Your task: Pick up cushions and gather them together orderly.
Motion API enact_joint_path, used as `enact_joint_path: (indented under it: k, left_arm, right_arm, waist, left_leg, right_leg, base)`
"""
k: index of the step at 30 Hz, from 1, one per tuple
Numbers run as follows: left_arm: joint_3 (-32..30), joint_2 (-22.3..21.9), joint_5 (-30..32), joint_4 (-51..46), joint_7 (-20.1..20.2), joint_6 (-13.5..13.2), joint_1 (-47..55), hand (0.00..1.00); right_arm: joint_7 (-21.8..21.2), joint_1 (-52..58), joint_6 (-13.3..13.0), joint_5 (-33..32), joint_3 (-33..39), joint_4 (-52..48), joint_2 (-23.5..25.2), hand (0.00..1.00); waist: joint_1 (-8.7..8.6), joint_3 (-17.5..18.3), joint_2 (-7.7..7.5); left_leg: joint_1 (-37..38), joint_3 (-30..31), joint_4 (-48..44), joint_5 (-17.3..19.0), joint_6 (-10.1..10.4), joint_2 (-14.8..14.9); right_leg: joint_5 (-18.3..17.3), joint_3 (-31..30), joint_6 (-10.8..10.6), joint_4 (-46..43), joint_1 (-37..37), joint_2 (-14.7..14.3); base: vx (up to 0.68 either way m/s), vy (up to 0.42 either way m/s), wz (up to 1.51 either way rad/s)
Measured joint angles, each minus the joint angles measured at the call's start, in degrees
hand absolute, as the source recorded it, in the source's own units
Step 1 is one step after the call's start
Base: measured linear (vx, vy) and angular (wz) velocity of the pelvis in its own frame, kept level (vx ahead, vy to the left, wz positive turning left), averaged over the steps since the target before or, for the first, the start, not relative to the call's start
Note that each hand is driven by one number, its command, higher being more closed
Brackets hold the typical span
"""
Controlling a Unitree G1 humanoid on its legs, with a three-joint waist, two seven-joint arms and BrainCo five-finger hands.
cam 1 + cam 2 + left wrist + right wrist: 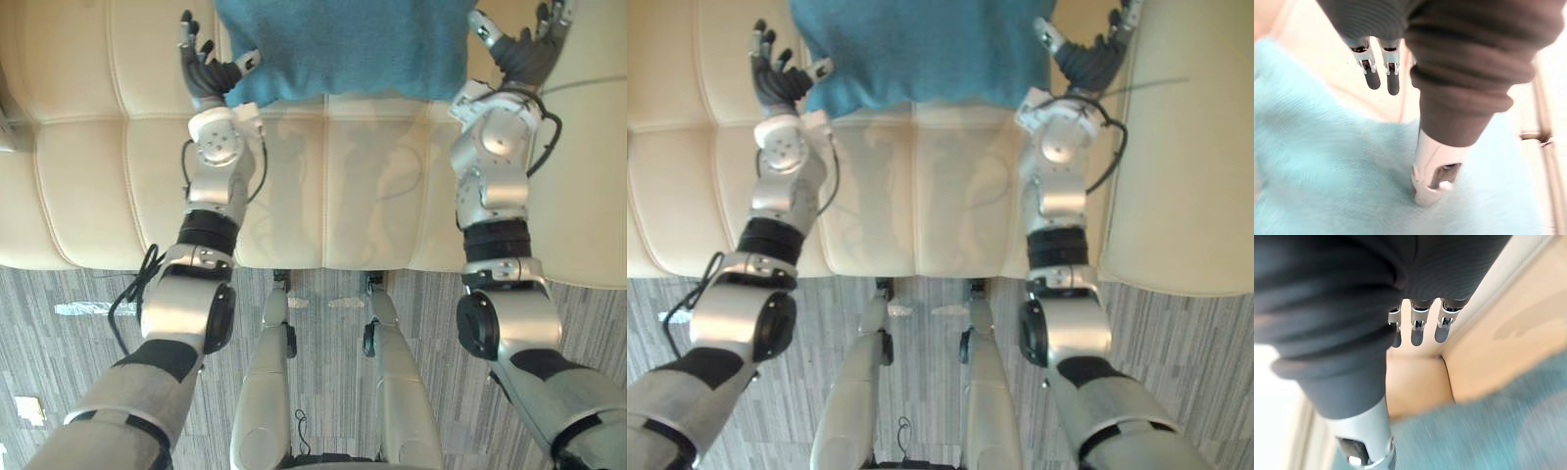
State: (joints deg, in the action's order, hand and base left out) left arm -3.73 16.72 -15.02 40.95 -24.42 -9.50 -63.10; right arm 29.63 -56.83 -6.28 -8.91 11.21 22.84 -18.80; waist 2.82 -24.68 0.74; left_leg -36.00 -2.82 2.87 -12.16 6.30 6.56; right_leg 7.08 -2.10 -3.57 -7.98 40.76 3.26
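The fingers (1372,78) of my left hand (208,78) are straight and spread, reaching over the cream sofa (88,176) without touching the cloth. Its thumb (1432,169) is only over the teal cushion (343,44) at the near left corner, so nothing is pinched there. On the other side, the fingers (1418,333) of my right hand (524,54) are also straight and held side by side, pointing toward the sofa's back. Its thumb hangs down by the cushion's right edge, and I cannot tell whether it touches. The cushion lies across the far middle of the seat, directly between my two hands. Grey striped carpet (78,343) runs along the sofa's front edge.
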Motion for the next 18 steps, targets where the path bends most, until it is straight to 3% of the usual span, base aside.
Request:
enact_joint_path:
  k: [5,8,10,14,16,18]
  left_arm:
    - [-2.52,3.44,-0.97,-7.44,2.43,-2.24,11.38,0.0]
    - [-4.65,2.41,-0.95,-13.03,3.39,-2.97,20.66,0.0]
    - [-5.53,-0.81,-0.9,-17.23,3.49,-3.3,28.51,0.0]
    - [-5.09,-12.27,-0.9,-21.34,4.81,-3.86,46.66,0.0]
    - [-3.53,-15.4,-0.78,-20.94,6.47,-3.66,53.99,0.0]
    - [-1.35,-17.76,0.67,-18.6,9.41,-3.01,61.41,0.0]
  right_arm:
    - [-6.07,14.6,-2.99,-0.83,0.87,-11.72,-6.04,0.0]
    - [-8.79,24.36,-4.24,-0.51,1.41,-18.06,-5.33,0.0]
    - [-10.1,32.46,-4.77,0.2,1.55,-21.26,-2.05,0.0]
    - [-12.75,49.78,-4.71,3.29,1.13,-21.45,8.98,0.0]
    - [-13.93,55.38,-4.68,4.54,0.29,-18.45,13.06,0.0]
    - [-15.64,60.67,-4.17,4.61,-0.26,-11.33,16.41,0.0]
  waist:
    - [-0.32,0.14,-0.2]
    - [-0.15,0.29,-0.46]
    - [-0.04,0.33,-0.49]
    - [0.4,3.85,-1.17]
    - [0.34,5.01,-1.82]
    - [0.41,8.58,-2.13]
  left_leg:
    - [6.17,0.16,-0.05,0.58,0.13,0.03]
    - [9.07,0.24,-0.48,1.5,0.13,-0.09]
    - [10.99,0.6,-1.68,2.62,-0.07,-0.33]
    - [14.73,1.38,-2.28,4.41,-0.06,-0.73]
    - [16.64,1.53,-3.97,6.19,-0.2,-0.96]
    - [18.54,1.53,-5.2,8.35,-0.56,-1.13]
  right_leg:
    - [-3.78,0.53,0.36,-4.62,-4.35,0.03]
    - [-5.74,0.75,0.44,-6.82,-6.46,0.24]
    - [-7.19,1.42,0.6,-8.08,-8.68,0.64]
    - [-10.29,2.65,0.79,-10.18,-12.35,1.29]
    - [-11.62,2.95,0.8,-10.8,-14.88,1.55]
    - [-12.79,3.38,0.8,-10.64,-17.58,1.68]
  base:
    - [0.0,-0.045,0.07]
    - [0.03,-0.07,0.08]
    - [0.04,-0.05,0.14]
    - [0.09,-0.042,0.18]
    - [0.09,-0.024,0.08]
    - [0.11,0.002,0.07]
